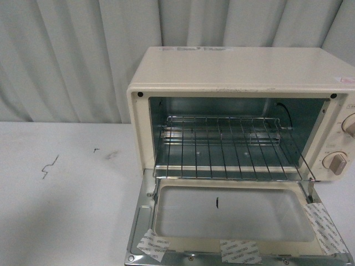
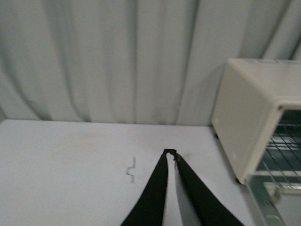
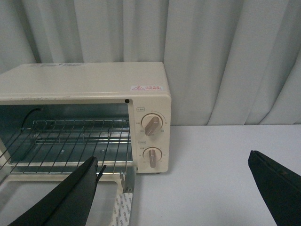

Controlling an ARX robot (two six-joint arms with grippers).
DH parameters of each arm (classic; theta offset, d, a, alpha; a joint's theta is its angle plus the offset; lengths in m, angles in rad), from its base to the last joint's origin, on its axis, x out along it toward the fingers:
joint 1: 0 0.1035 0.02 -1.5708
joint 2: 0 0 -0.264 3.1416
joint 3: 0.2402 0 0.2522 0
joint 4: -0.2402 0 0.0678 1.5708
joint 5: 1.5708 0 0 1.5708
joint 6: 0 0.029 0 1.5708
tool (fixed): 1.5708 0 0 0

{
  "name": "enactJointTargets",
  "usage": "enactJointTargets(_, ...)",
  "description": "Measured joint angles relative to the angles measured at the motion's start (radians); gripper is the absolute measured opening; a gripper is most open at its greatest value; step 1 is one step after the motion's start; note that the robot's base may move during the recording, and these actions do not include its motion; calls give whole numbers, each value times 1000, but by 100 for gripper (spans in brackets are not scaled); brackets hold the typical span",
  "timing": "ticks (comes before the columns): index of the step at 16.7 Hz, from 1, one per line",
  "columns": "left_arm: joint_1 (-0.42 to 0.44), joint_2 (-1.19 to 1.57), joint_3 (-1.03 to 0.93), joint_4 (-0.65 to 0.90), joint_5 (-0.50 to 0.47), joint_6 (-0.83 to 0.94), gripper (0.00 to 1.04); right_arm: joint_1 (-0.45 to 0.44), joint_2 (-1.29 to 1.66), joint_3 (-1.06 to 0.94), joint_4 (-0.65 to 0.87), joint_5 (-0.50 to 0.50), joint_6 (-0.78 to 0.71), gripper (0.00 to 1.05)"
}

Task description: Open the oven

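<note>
The cream-white oven [image 1: 233, 72] stands on the white table at the right. Its glass door [image 1: 233, 219] is dropped fully open and lies flat toward me. The wire rack [image 1: 227, 147] shows inside, with two beige knobs [image 1: 335, 162] at the right. No gripper shows in the front view. My left gripper [image 2: 170, 153] is shut and empty over the bare table, left of the oven [image 2: 249, 113]. My right gripper [image 3: 174, 165] is wide open and empty in front of the oven's [image 3: 84, 84] knob side [image 3: 151, 125], one finger [image 3: 70, 197] over the open door's corner.
Pale pleated curtains [image 1: 72, 55] hang close behind the table. Small dark scuff marks [image 1: 49, 166] lie on the tabletop left of the oven. Taped patches [image 1: 152, 244] sit along the door's front edge. The table [image 3: 221, 165] stretches right of the oven.
</note>
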Motion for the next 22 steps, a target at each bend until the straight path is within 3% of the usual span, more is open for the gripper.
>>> enactJointTargets(1, 9, -42, 0, -30, -5, 1, 2, 0, 0, 0, 0, 0, 0, 98)
enactJointTargets(20, 2, -397, 0, -373, 11, 7, 2, 0, 0, 0, 0, 0, 0, 98)
enactJointTargets(22, 2, -601, 0, -596, 8, 7, 2, 0, 0, 0, 1, 0, 0, 98)
